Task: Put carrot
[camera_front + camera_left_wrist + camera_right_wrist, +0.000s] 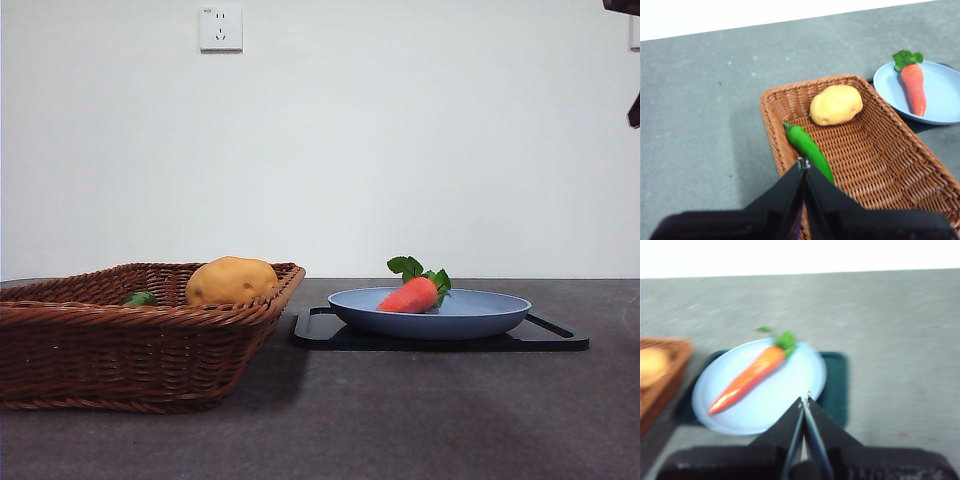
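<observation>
The carrot (410, 295), orange-red with green leaves, lies on a blue plate (480, 318) right of the basket; the same carrot (914, 87) (747, 378) shows in both wrist views. My right gripper (804, 401) hangs well short of the plate, jaws shut and empty; the picture is blurred. High over the wicker basket (875, 165), my left gripper (803, 165) is shut on nothing. In the front view only a black tip (622, 6) shows at the top right corner.
The basket (130, 340) at the left holds a yellow-brown potato (232, 282) (836, 104) and a green pepper (141, 298) (807, 148). A black tray (555, 335) lies under the plate (765, 405). A wall socket (220, 28) is behind.
</observation>
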You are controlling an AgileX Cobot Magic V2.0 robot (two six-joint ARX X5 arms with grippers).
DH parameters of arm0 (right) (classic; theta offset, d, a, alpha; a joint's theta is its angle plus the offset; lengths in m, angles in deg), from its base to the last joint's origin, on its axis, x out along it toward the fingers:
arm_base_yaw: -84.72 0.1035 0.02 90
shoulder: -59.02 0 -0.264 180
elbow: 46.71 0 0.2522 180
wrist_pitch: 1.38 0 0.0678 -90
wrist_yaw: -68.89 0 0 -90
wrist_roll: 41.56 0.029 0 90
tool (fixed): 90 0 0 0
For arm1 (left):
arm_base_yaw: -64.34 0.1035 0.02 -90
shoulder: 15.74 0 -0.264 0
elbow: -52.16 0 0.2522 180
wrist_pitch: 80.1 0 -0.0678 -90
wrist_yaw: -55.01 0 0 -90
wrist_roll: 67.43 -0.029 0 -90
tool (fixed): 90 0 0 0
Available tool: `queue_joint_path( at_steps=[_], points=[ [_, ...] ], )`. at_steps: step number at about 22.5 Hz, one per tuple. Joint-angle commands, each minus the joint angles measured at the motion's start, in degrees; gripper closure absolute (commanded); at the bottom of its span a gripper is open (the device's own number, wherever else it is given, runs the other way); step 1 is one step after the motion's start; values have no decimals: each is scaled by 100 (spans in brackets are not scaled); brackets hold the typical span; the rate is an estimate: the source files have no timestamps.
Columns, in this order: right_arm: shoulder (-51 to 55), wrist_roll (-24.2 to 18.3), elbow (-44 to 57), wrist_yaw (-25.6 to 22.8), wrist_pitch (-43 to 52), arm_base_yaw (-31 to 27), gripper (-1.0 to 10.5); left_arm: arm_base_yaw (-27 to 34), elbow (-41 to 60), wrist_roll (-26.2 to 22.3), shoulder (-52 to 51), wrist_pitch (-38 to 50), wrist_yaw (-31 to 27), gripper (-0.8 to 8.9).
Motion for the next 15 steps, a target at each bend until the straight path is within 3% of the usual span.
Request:
queue_joint_path(
  at_steps=[1, 8, 10, 12, 15],
  points=[
    [-11, 76, -17, -155, 74, 15, 943, -9, -46, 66, 61, 131, -4, 805],
    [-11, 76, -17, -157, 76, 15, 943, -7, -44, 66, 4, 138, 4, 805],
    [-11, 76, -17, -155, 76, 15, 943, 114, -37, 11, -461, 2, 7, 805],
    [-11, 76, -17, -157, 76, 15, 943, 428, -2, -393, -1163, -275, 26, 805],
    [-11, 76, -17, -157, 76, 15, 943, 1056, 378, -426, -1993, -131, -26, 805]
  ],
)
